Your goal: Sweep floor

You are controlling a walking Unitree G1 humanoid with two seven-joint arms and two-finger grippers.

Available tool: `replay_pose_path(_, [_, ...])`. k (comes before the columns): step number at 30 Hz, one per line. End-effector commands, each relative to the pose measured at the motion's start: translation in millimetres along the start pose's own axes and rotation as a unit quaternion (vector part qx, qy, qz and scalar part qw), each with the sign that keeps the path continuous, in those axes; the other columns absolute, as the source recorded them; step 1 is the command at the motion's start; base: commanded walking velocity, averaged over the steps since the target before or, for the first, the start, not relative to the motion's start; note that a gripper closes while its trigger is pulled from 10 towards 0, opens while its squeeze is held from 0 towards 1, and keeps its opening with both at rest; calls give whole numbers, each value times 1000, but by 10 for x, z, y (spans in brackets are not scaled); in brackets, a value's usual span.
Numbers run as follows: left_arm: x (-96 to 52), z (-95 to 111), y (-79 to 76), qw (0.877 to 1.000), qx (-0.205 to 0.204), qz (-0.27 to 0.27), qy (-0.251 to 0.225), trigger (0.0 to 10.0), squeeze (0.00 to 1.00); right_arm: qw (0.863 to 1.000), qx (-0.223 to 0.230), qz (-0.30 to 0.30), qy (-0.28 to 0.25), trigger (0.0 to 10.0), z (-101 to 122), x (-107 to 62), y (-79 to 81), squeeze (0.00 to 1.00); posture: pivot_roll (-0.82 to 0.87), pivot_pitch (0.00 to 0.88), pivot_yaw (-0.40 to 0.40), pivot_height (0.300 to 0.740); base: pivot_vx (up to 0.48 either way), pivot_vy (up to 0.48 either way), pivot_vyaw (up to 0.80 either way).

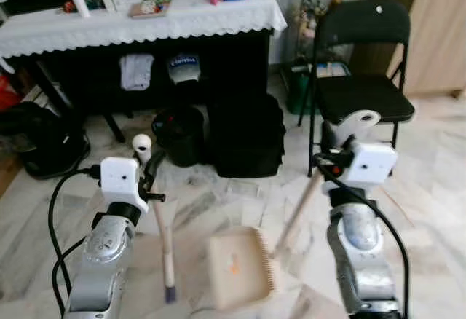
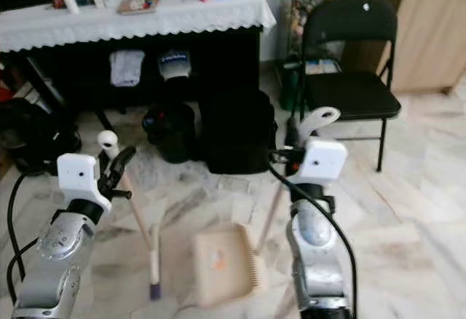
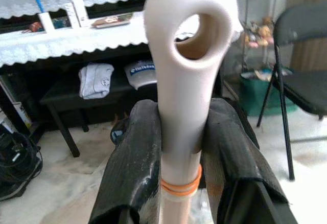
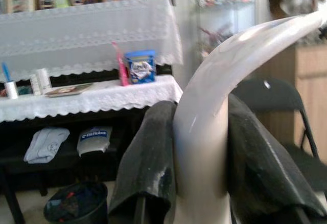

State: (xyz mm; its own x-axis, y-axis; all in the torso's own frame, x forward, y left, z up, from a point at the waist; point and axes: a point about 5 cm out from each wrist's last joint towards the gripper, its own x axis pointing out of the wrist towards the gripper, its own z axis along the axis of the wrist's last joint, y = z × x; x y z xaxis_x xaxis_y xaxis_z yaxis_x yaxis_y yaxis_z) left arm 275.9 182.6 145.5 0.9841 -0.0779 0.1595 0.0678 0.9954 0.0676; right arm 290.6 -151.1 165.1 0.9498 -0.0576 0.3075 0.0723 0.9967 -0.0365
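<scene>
My left gripper [image 1: 151,169] is shut on a broom stick [image 1: 162,224], just under its white looped top [image 3: 186,45]. The stick slants down to a purple end [image 1: 169,294] on the marble floor. My right gripper [image 1: 333,157] is shut on the long beige handle [image 1: 298,213] of a dustpan, below its curved white top [image 4: 240,45]. That handle runs down to the beige dustpan [image 1: 234,268], which lies flat on the floor between my arms, with comb teeth along its right edge.
A black folding chair [image 1: 360,97] stands close behind my right arm. A black bag [image 1: 247,137] and a dark bin [image 1: 177,133] sit under a table with a white lace cloth [image 1: 145,20]. Another black bag [image 1: 40,140] lies at the left.
</scene>
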Motion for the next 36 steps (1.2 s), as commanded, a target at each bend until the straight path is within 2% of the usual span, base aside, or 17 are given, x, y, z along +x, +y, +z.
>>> replay_pose_path(1, [4, 67, 56, 1000, 11, 8, -16, 10000, 0, 1000, 19, 11, -22, 10000, 103, 22, 95, 0, -53, 43, 51, 740, 379, 0, -525])
replay_pose_path(36, [1, 58, 56, 1000, 9, 10, -13, 10000, 0, 1000, 13, 15, -23, 10000, 111, 31, 89, 0, -51, 61, 44, 740, 388, 0, -15])
